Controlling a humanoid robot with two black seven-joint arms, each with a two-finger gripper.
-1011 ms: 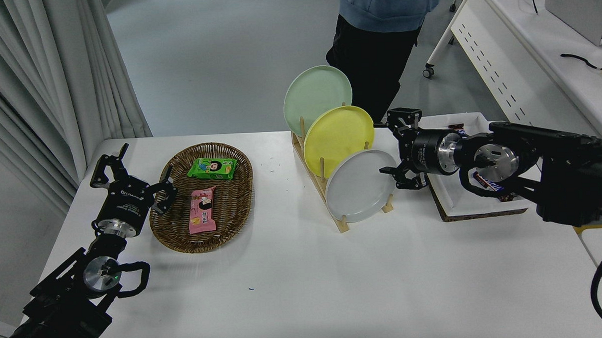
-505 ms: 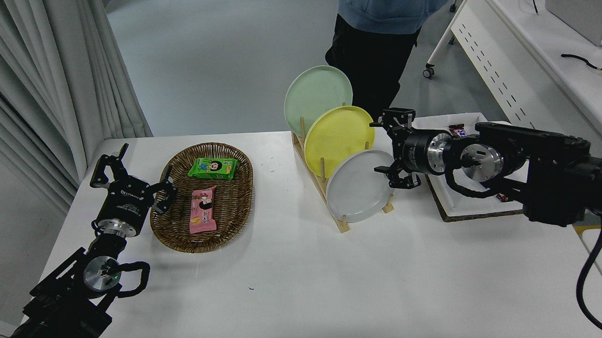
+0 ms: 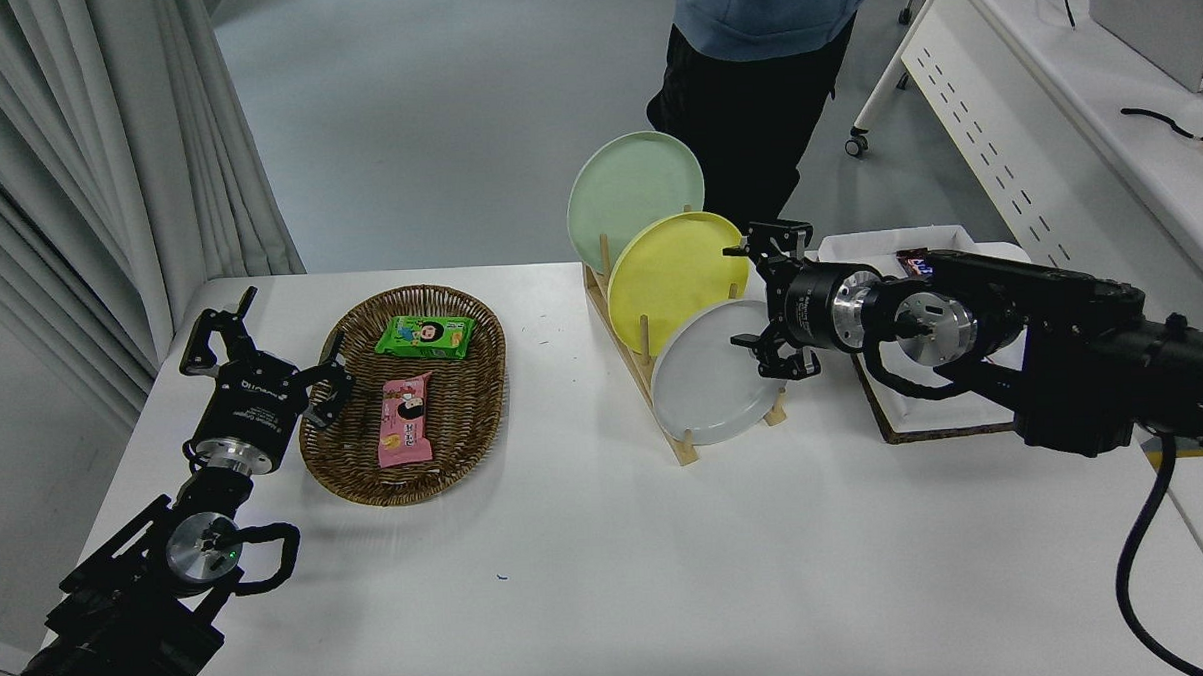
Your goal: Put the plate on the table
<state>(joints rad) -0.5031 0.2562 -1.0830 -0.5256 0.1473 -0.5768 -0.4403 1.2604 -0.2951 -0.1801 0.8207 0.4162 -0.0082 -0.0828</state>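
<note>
The round, plain light-grey plate with a shallow raised rim stands on edge in the nearest slot of a pale wooden dowel rack, near the middle of the far edge of the large white matte table. Behind it lean a smooth yellow plate and a pale green plate. The black right gripper comes in from the right edge with its fingers spread wide, one above and one below the grey plate's upper right rim; it holds nothing yet. The plate looks stiff, glossy and probably slippery, likely ceramic or melamine, so moderately heavy and chip-prone. The thin rim is the only hold on offer, best pinched firmly at the upper right where it clears the dowels. The black left gripper is parked open near the left edge, beside an oval woven wicker basket.
</note>
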